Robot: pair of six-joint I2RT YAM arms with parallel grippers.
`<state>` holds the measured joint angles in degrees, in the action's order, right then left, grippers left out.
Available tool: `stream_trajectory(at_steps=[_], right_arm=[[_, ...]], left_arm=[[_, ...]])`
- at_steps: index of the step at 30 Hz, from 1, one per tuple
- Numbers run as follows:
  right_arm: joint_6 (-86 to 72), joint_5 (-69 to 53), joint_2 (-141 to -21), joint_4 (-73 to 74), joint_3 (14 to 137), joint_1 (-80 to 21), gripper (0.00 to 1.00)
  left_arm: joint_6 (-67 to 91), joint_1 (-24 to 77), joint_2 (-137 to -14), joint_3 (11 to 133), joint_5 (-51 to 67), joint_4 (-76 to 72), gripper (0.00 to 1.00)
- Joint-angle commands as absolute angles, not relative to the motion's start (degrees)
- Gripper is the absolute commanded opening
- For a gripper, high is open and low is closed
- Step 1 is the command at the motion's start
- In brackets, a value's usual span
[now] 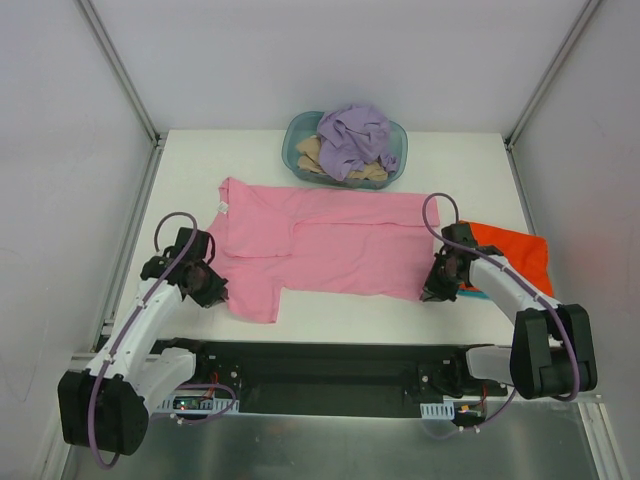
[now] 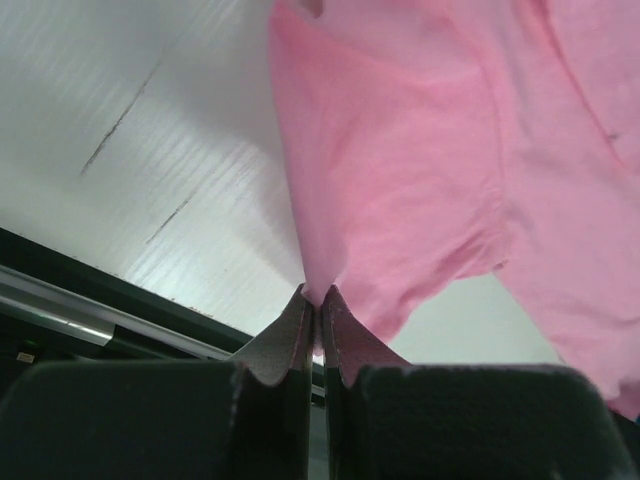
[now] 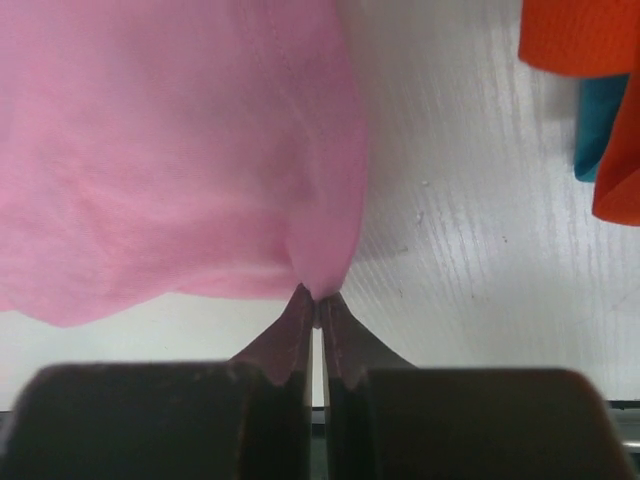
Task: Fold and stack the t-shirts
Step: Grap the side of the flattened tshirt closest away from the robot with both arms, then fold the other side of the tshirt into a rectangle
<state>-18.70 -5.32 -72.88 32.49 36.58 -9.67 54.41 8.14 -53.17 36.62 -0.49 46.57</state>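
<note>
Top external view: a white table [image 1: 330, 312] sits between pale walls, with the pink t-shirt [image 1: 330, 240] spread across its middle. Both arms reach low at its near corners. The left gripper [image 2: 315, 300] and right gripper [image 3: 317, 305] each pinch pink cloth. The right wrist view shows teal cloth [image 3: 600, 120], probably a shirt, peeking from under the orange-red t-shirt [image 3: 575, 35].

Top view overhead, facing down on table [image 1: 470, 170]; wrist views close, past fingers [image 2: 292, 335], sharing pink t-shirt [image 1: 340, 240].

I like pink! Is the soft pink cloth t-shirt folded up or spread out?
Spread out: the pink cloth t-shirt lies wide and mostly flat across the white table.
</note>
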Motion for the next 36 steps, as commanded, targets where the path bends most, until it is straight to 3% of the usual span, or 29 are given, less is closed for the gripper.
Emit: stream_trajectory(at_steps=[1,36], right_arm=[[-17.2,-4.0,-73.3,34.5,41.3,-10.0,0.01],[-11.1,-2.0,-89.5,43.3,71.4,-5.6,0.01]], left_arm=[[53.8,7.5,-53.7,41.7,-0.9,46.5,0.00],[47.7,2.3,-83.3,73.3,2.0,34.4,0.00]])
